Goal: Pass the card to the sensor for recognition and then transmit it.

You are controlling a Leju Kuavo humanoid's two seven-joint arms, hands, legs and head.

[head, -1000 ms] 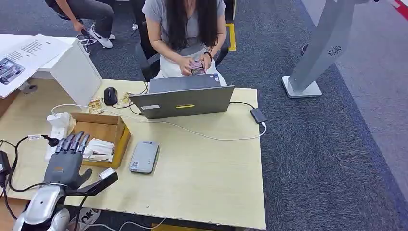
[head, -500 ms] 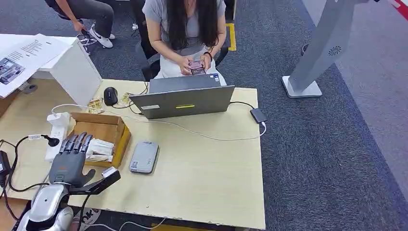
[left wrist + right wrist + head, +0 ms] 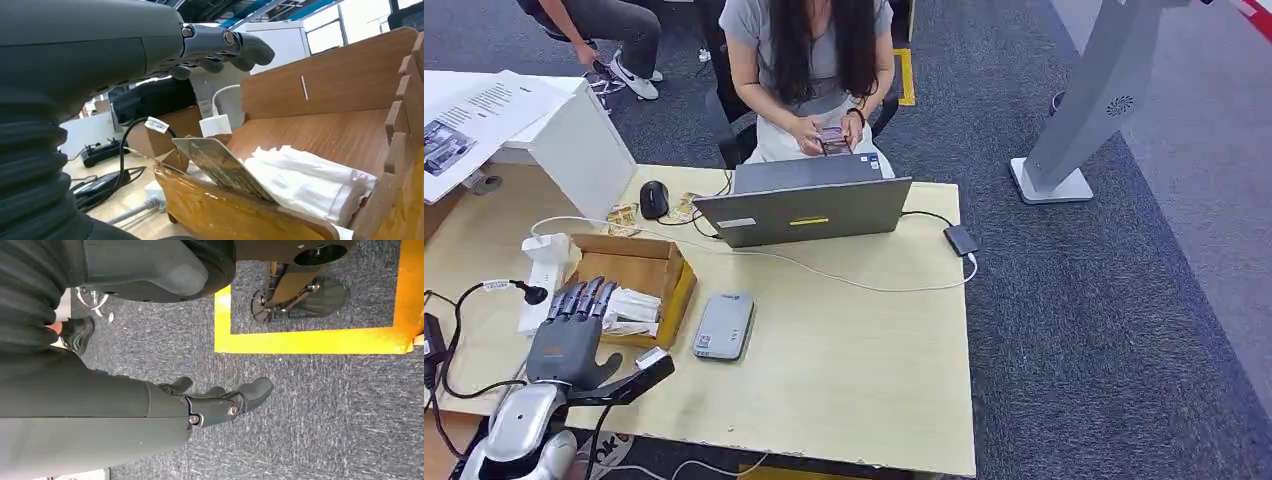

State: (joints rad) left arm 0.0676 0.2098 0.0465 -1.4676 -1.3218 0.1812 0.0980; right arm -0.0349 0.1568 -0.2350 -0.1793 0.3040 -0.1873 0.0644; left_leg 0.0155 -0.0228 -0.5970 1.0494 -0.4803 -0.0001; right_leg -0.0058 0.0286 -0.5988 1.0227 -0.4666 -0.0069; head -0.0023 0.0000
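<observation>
At the far left of the table (image 3: 844,370) we see black cables (image 3: 454,340) and a white power strip (image 3: 542,275). Just beside them our left hand (image 3: 569,335) hovers at the near edge of the wooden box (image 3: 639,262), fingers (image 3: 576,298) stretched forward and apart, thumb out to the side, holding nothing. From the left wrist camera those fingers (image 3: 225,42) hang above the box wall (image 3: 325,85) without touching it. Inside the box lie white folded packets (image 3: 305,177), and the card (image 3: 222,167) leans tilted against the near wall, one corner sticking up over the rim; our hand is apart from it.

Moving right, the grey sensor (image 3: 724,325) lies flat on the table just beside the box. Behind it stand a black mouse (image 3: 654,198) and an open laptop (image 3: 804,208), with a white cable (image 3: 824,268) running across the table to a small adapter (image 3: 961,239) near the right edge. A person (image 3: 809,60) sits behind the laptop holding a phone (image 3: 832,140).

Our right hand (image 3: 215,400) hangs over grey carpet (image 3: 325,405) beside yellow floor tape (image 3: 310,340), fingers loosely apart and empty.
</observation>
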